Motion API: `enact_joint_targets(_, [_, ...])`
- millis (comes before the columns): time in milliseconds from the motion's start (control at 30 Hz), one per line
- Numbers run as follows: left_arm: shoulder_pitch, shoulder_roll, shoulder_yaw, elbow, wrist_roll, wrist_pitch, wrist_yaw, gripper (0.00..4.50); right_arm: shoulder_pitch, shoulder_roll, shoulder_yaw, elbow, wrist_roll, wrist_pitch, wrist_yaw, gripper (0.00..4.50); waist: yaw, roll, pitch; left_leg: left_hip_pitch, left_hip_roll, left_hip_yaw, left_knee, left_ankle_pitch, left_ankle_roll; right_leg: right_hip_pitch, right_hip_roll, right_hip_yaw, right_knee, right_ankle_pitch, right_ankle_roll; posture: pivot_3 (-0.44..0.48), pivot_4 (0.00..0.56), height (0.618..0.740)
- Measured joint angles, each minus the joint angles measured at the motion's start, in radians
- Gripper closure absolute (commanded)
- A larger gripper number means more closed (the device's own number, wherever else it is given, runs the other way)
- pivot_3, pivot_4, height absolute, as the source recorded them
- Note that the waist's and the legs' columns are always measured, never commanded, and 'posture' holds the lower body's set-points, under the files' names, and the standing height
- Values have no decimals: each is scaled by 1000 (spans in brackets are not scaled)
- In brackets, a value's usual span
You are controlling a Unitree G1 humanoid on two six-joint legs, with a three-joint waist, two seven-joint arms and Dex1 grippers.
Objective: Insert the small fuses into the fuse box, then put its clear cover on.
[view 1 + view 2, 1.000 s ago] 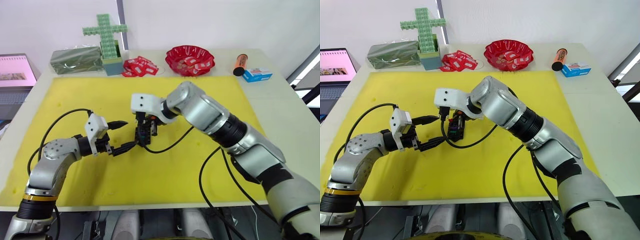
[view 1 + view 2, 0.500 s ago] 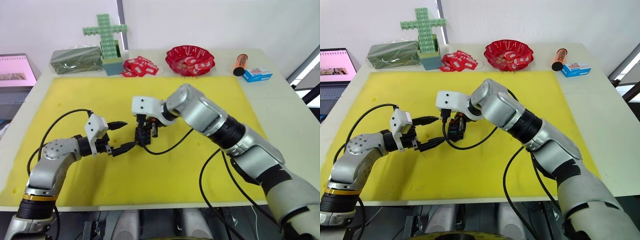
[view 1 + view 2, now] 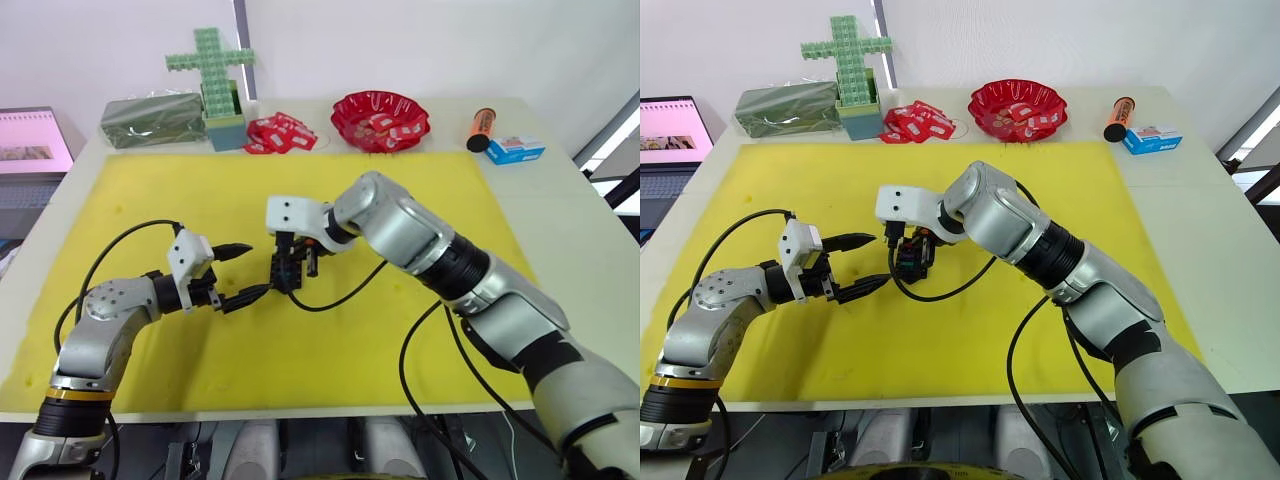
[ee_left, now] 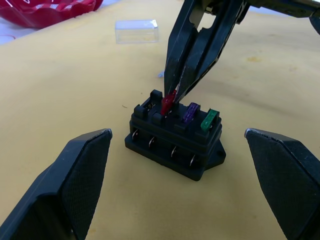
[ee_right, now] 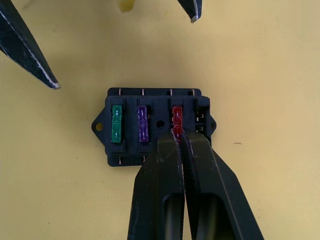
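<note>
fuse box (image 4: 174, 145) mid yellow mat, green + purple seated | our right claw (image 5: 178, 136) clenched on red fuse (image 5: 176, 114), pushing it in | left claw (image 3: 240, 272) released, beside box | fuses tiny, stiff, slippery-looking: pinch the top edge

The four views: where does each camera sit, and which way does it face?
Left eye view: on the head, facing forward and down at the fuse box on the yellow mat; both arms show.
Right eye view: beside it, same scene, both arms.
Left wrist view: left wrist, facing the box's side between open left jaws; clear cover beyond.
Right wrist view: right wrist, straight down on the box; right jaws shut on the red fuse.
Both wrist views share box and right jaws.
</note>
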Motion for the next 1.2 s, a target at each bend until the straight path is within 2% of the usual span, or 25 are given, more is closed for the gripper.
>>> enact_joint_targets(867, [-8,-10,-1,20,1,-22,-13,0,2,11,-1,20,-10,-17,-1,4471,-1,0,0,0,0,0,0,0,0,0,0,0,0,0,0,0,150,740])
enact_joint_targets(900, [-8,-10,-1,20,1,-22,-13,0,2,11,-2,20,-10,-17,-1,3990,-1,0,0,0,0,0,0,0,0,0,0,0,0,0,0,0,150,740])
enact_joint_targets(933, [-9,-10,-1,20,1,-21,-13,0,2,11,-2,21,-10,-16,-1,3846,-1,0,0,0,0,0,0,0,0,0,0,0,0,0,0,0,150,740])
enact_joint_targets(1067, [-12,-10,-1,20,1,-21,-13,0,2,11,-2,29,-12,-16,-3,2490,0,0,0,0,0,0,0,0,0,0,0,0,0,0,0,0,150,740])
enact_joint_targets(1200, [-16,-10,-1,20,2,-20,-13,0,2,11,-2,31,-11,-16,-1,2490,-1,0,0,0,0,0,0,0,0,0,0,0,0,0,0,0,150,740])
